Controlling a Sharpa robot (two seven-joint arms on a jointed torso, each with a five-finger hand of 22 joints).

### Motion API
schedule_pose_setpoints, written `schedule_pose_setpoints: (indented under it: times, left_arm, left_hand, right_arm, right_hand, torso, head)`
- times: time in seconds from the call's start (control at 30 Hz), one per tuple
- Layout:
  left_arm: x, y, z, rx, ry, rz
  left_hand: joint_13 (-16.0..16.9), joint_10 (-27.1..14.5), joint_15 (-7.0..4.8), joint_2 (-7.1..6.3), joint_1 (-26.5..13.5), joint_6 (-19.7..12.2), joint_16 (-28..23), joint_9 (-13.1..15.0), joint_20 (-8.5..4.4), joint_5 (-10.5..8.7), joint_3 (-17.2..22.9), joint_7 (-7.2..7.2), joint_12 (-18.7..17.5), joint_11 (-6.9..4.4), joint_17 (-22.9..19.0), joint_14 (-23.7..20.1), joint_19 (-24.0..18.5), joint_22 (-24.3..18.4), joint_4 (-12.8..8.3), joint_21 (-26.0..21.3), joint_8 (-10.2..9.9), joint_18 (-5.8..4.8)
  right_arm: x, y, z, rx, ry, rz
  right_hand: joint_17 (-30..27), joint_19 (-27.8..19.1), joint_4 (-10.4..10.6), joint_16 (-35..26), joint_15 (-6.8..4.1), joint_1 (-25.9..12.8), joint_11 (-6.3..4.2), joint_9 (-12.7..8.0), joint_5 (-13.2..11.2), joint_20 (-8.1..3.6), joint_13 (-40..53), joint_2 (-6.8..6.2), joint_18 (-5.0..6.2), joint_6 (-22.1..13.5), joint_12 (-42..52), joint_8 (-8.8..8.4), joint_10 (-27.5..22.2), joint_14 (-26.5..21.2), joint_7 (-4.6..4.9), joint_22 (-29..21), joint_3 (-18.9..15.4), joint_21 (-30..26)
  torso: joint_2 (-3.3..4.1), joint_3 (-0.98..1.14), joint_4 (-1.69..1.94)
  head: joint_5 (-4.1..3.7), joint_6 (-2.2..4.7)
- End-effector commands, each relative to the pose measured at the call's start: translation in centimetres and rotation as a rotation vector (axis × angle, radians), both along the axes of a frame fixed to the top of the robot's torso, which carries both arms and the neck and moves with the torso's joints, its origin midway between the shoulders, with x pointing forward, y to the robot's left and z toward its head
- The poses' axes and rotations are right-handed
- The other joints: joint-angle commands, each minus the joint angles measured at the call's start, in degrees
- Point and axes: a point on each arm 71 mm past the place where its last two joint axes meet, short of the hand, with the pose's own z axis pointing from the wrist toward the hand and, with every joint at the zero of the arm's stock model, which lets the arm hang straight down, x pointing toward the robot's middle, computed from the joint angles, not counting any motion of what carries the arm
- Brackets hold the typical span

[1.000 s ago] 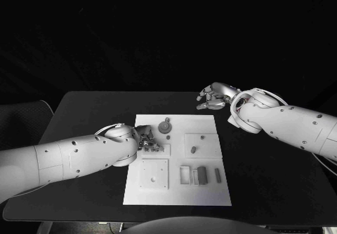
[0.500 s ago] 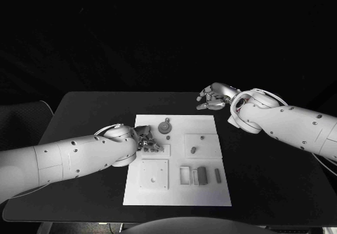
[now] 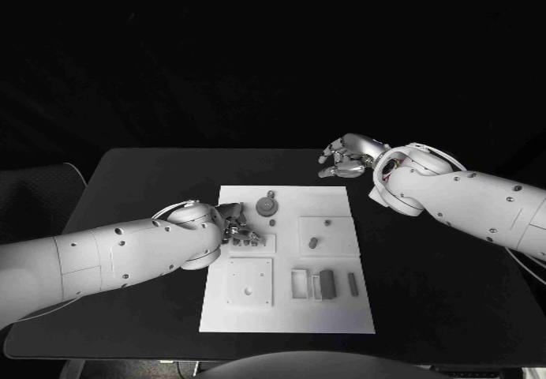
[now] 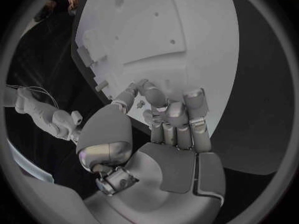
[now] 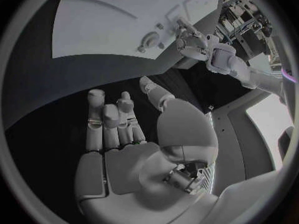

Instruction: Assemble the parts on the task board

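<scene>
1. Where the flat white rectangular task board lies nearest us, we note small grey parts beside its right compartments.
2. Left hand hovers over the board's left edge, fingers curled; what it holds we cannot tell.
3. Right hand hovers beyond the board's far edge, fingers apart, holding nothing.
</scene>
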Motion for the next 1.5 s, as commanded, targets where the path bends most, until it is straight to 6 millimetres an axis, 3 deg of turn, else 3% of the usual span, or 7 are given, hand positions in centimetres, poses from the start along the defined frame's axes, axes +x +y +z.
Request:
schedule_pose_setpoints:
  times: [0.03,0.67,1.0,1.13,1.2,1.33,1.5]
  left_arm:
    - [0.1,-0.1,0.1,-0.018,-0.013,0.009]
    - [0.3,0.3,0.9,-0.137,-0.033,0.027]
    - [1.5,0.3,4.2,-0.288,-0.094,0.063]
    - [3.0,1.1,6.0,-0.347,-0.124,0.109]
    - [4.1,1.6,6.7,-0.358,-0.141,0.135]
    - [6.0,2.9,7.2,-0.328,-0.147,0.165]
    - [7.9,3.9,7.4,-0.276,-0.127,0.174]
  left_hand:
    - [-0.06,-0.36,-0.5,0.0,-0.53,-0.5,-0.1,0.08,-0.16,-0.31,-0.51,0.03,0.23,-0.07,0.06,-0.04,-0.23,0.75,-0.14,-0.25,0.27,0.77]
    - [-0.19,-0.92,-0.47,0.89,0.0,-1.1,-0.48,0.19,-0.33,-0.32,-1.86,0.16,-0.06,0.02,-0.05,-0.54,-0.74,0.67,-1.15,-0.66,-0.03,0.96]
    - [-2.4,-4.69,1.68,3.18,2.3,-5.63,-4.06,-1.81,-0.29,-0.25,-3.59,2.45,-3.63,2.18,-2.13,-3.52,-4.02,-0.56,-4.36,-4.12,-2.85,0.89]
    - [-2.8,-5.31,2.94,4.2,3.54,-10.87,-4.78,-4.22,-0.23,-0.29,-3.6,4.16,-4.15,3.61,-2.76,-4.06,-4.49,-0.8,-5.72,-4.84,-7.04,0.65]
    - [-3.48,-6.85,4.59,6.28,7.59,-14.74,-6.58,-6.2,0.23,-0.24,0.15,5.99,-5.66,5.29,-3.69,-5.46,-5.72,-1.45,-6.71,-6.19,-10.16,0.17]
    - [-4.49,-7.5,6.32,6.43,9.6,-17.01,-8.66,-8.62,1.06,-0.27,5.03,7.73,-7.86,7.02,-4.89,-5.77,-6.35,-2.55,-5.25,-7.9,-12.72,-0.7]
    - [-5.13,-8.28,7.35,6.95,8.02,-19.85,-9.98,-11.04,1.68,-0.33,6.21,8.87,-9.54,8.14,-5.51,-6.27,-7.01,-3.14,-3.14,-9.07,-15.59,-0.92]
  right_arm:
    - [-0.1,0.1,-0.1,-0.001,0.007,0.009]
    - [0.0,0.0,-0.1,-0.002,0.007,0.007]
    - [0.0,-0.1,-0.1,-0.002,0.007,0.005]
    - [0.0,-0.1,-0.1,-0.003,0.007,0.004]
    - [0.0,-0.2,-0.1,-0.004,0.007,0.002]
    - [0.1,-0.3,-0.2,-0.006,0.009,-0.001]
    - [0.2,-0.4,-0.2,-0.007,0.009,-0.003]
  right_hand:
    - [0.07,-0.06,0.38,-0.32,-0.15,-0.49,-0.15,-0.06,0.22,-0.28,-0.1,-0.08,2.34,0.04,0.36,-0.16,-0.44,0.1,0.39,0.53,-0.03,-0.31]
    - [0.07,-0.06,0.4,-0.33,-0.15,-0.5,-0.14,-0.08,0.22,-0.28,-0.15,-0.07,2.34,0.03,0.39,-0.16,-0.45,0.1,0.39,0.54,-0.03,-0.31]
    - [0.07,-0.06,0.4,-0.33,-0.15,-0.49,-0.14,-0.08,0.22,-0.28,-0.17,-0.07,2.34,0.02,0.41,-0.16,-0.46,0.1,0.39,0.54,-0.03,-0.31]
    - [0.07,-0.06,0.41,-0.33,-0.15,-0.49,-0.14,-0.09,0.22,-0.28,-0.18,-0.07,2.34,0.01,0.41,-0.17,-0.46,0.1,0.39,0.54,-0.03,-0.31]
    - [0.07,-0.06,0.41,-0.33,-0.15,-0.49,-0.14,-0.09,0.22,-0.28,-0.18,-0.07,2.34,0.01,0.42,-0.16,-0.46,0.1,0.39,0.54,-0.03,-0.31]
    - [0.07,-0.06,0.42,-0.33,-0.15,-0.5,-0.14,-0.09,0.22,-0.28,-0.19,-0.07,2.34,0.01,0.42,-0.16,-0.47,0.11,0.4,0.54,-0.03,-0.31]
    - [0.07,-0.06,0.43,-0.33,-0.15,-0.51,-0.14,-0.09,0.22,-0.28,-0.21,-0.07,2.34,0.01,0.43,-0.16,-0.47,0.11,0.4,0.54,-0.03,-0.31]
  torso:
    - [0.0,0.0,0.02]
    - [0.0,0.02,-0.03]
    - [-0.01,0.01,0.02]
    - [0.0,0.03,0.0]
    - [-0.01,0.03,0.01]
    - [0.0,0.02,-0.03]
    - [0.07,0.0,-0.1]
  head:
    - [0.04,0.05]
    - [-0.01,0.42]
    - [0.04,0.96]
    - [0.08,1.39]
    - [0.05,1.63]
    - [0.05,2.35]
    - [0.08,2.93]
